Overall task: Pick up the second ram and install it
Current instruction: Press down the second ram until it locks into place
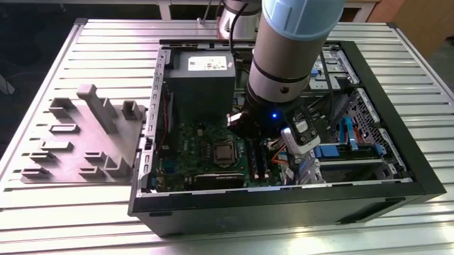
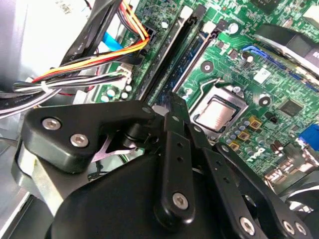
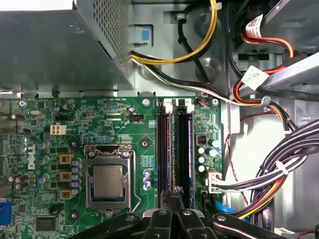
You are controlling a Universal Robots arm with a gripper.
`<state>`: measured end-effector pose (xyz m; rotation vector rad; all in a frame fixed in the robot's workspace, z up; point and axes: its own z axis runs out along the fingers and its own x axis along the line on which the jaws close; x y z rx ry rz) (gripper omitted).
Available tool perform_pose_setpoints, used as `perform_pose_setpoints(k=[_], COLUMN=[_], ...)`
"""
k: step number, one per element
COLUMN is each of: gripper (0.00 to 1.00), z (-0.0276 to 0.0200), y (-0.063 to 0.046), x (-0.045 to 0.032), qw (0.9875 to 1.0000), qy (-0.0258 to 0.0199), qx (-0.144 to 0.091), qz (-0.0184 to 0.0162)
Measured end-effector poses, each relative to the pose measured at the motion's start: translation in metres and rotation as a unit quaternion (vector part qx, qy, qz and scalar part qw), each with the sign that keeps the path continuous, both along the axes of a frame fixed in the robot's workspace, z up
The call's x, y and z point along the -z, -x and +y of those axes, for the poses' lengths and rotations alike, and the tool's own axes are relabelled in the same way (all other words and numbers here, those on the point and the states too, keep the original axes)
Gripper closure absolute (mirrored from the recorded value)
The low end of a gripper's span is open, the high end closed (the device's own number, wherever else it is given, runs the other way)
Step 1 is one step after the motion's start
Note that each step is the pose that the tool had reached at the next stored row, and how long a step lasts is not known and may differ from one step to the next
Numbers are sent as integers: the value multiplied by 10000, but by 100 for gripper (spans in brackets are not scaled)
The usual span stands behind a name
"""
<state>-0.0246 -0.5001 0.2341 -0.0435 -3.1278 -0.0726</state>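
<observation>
In the exterior view my gripper (image 1: 254, 139) reaches down into the open computer case, over the memory slots of the green motherboard (image 1: 206, 154). In the first wrist view two long black slots run side by side next to the processor socket (image 3: 107, 180). A thin dark stick, the second ram (image 3: 171, 144), lies edge-up along the slots, in line with my gripper (image 3: 172, 193). The fingertips are pressed together at that stick's near end, with no gap showing. In the second wrist view my gripper (image 2: 174, 102) stands at the end of the same slots (image 2: 172, 55).
The grey moulded holder tray (image 1: 78, 138) lies on the slatted table at the exterior view's left. The power supply box (image 1: 199, 79) and bundles of cables (image 3: 279, 169) crowd the slots on two sides. The case's black walls (image 1: 284, 204) surround the board.
</observation>
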Motion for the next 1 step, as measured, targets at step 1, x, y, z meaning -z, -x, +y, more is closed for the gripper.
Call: perform_pose_setpoints(k=[1], gripper=[90], z=[0], y=[0], x=[0], qw=[10000], qy=[0], qx=[0], qz=[0])
